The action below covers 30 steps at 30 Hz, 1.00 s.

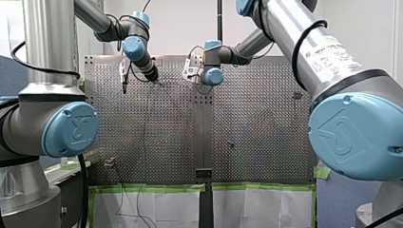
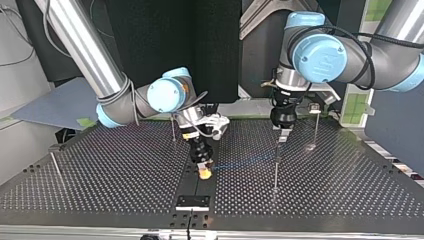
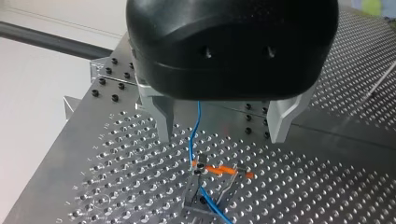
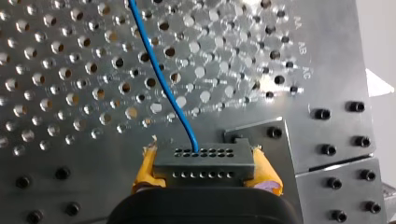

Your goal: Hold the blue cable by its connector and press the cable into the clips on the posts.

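My bench (image 2: 125, 170) is bare perforated metal with a dull brushed sheen, and the blue cable (image 4: 161, 77) has a smooth, slightly glossy plastic sheath. The connector (image 4: 204, 161) looks like matt dark-grey plastic, and the pads (image 4: 145, 169) of my right gripper (image 4: 205, 173) beside it are yellow and rubbery-looking. My left gripper (image 3: 222, 138) shows a glossy black plastic shell above plain matt-grey metal jaws.

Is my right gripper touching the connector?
Touching. The right wrist view shows my right gripper with yellow pads pressed against both ends of the connector.
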### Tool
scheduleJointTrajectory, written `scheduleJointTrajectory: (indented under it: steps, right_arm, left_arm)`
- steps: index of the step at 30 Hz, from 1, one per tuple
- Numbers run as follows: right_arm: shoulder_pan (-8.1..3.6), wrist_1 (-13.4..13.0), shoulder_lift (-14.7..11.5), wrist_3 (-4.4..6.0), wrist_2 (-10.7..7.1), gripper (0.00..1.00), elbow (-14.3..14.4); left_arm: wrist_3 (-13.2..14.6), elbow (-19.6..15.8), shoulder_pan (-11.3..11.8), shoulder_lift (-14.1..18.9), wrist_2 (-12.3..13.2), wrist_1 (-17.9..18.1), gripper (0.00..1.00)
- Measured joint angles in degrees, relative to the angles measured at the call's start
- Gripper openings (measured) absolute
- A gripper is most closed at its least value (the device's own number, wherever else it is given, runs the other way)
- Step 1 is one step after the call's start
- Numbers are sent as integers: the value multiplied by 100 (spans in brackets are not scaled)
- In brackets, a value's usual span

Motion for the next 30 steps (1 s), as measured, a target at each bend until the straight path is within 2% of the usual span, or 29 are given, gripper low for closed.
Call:
scheduleJointTrajectory:
  steps: [4, 6, 14, 19, 25, 30]
  right_arm:
    - [-68, 17, -4, 7, -3, 0, 13]
    - [-107, 22, -8, 12, -5, 0, 25]
    - [-264, 17, -12, 40, -32, 0, 136]
    - [-366, -1, -11, 12, -127, 0, 276]
    - [-445, -10, -10, -62, -180, 0, 345]
    - [-479, -14, -10, -76, -207, 0, 352]
  left_arm:
    - [204, 0, -52, 1, -180, 5, 100]
    - [198, 0, -96, 0, -246, 5, 100]
    - [-176, 0, -507, -29, -549, 57, 100]
    - [-351, 26, -806, -255, -770, 105, 100]
    - [-256, 132, -1068, -537, -898, 215, 100]
    - [-139, 351, -1150, -614, -1126, 262, 100]
